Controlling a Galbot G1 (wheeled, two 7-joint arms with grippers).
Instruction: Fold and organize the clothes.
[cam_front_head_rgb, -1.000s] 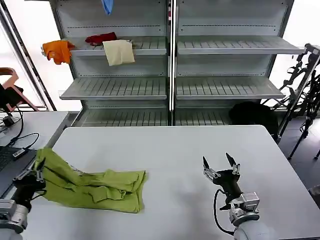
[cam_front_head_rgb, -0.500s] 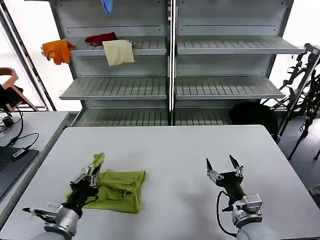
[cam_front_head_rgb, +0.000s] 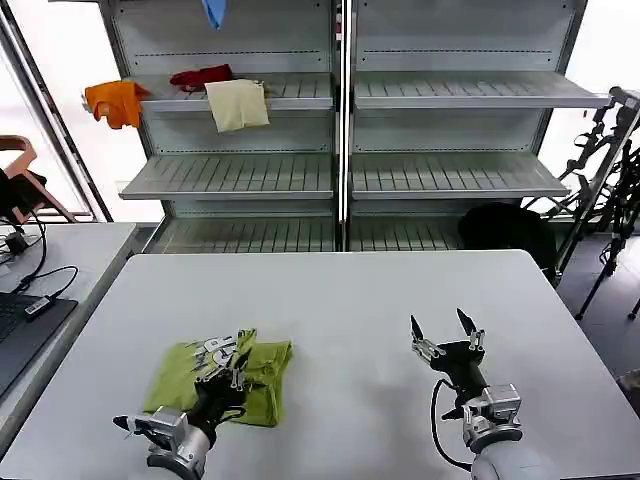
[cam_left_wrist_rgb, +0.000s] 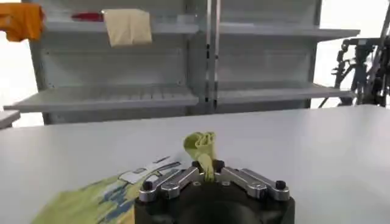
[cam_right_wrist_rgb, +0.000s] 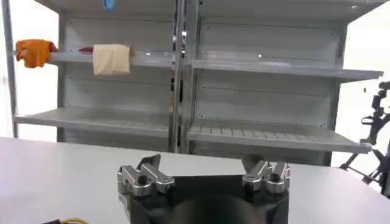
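Observation:
The lime T-shirt (cam_front_head_rgb: 268, 385) lies folded into a compact bundle on the left front of the white table (cam_front_head_rgb: 350, 295). Its white-and-dark print (cam_front_head_rgb: 214, 346) faces up on the top layer. My left gripper (cam_front_head_rgb: 228, 358) sits over the bundle's middle. In the left wrist view that gripper (cam_left_wrist_rgb: 208, 168) is shut on a pinched ridge of the lime T-shirt (cam_left_wrist_rgb: 203, 146), which sticks up between the fingertips. My right gripper (cam_front_head_rgb: 444, 331) hovers open above bare table to the right, well apart from the shirt. In its own wrist view, the right gripper (cam_right_wrist_rgb: 206, 169) holds nothing.
Grey shelving (cam_front_head_rgb: 340, 175) stands behind the table, holding an orange garment (cam_front_head_rgb: 117, 100), a red one (cam_front_head_rgb: 200, 76), a cream one (cam_front_head_rgb: 237, 103) and a blue cloth (cam_front_head_rgb: 214, 12). A laptop and cables (cam_front_head_rgb: 25, 315) lie on the side table to the left.
My left gripper has carried the shirt's left end rightwards over the rest, so the spread-out shirt is now a shorter bundle with the print on top. The right gripper has barely moved.

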